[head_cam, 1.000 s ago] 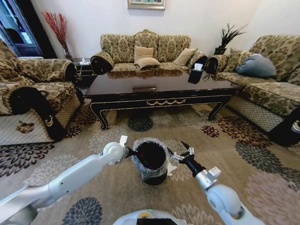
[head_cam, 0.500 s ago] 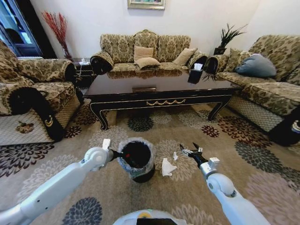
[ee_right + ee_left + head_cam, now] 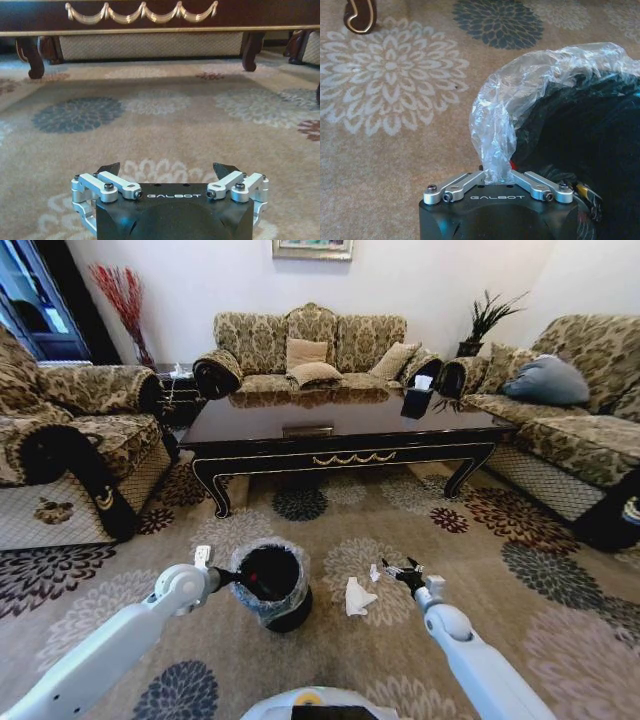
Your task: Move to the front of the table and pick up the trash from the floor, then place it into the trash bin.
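Tissue [image 3: 357, 597] lay on the floor [image 3: 480, 540] just left of our right gripper [image 3: 400, 570] — jaws wide, nearer arm — while our left gripper [image 3: 495, 175] pinched the bin [image 3: 270, 585] liner.

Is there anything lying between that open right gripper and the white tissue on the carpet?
Nothing visible blocks it. The right gripper hangs open just beside the crumpled white tissue, with only bare floor and a tiny scrap between them.
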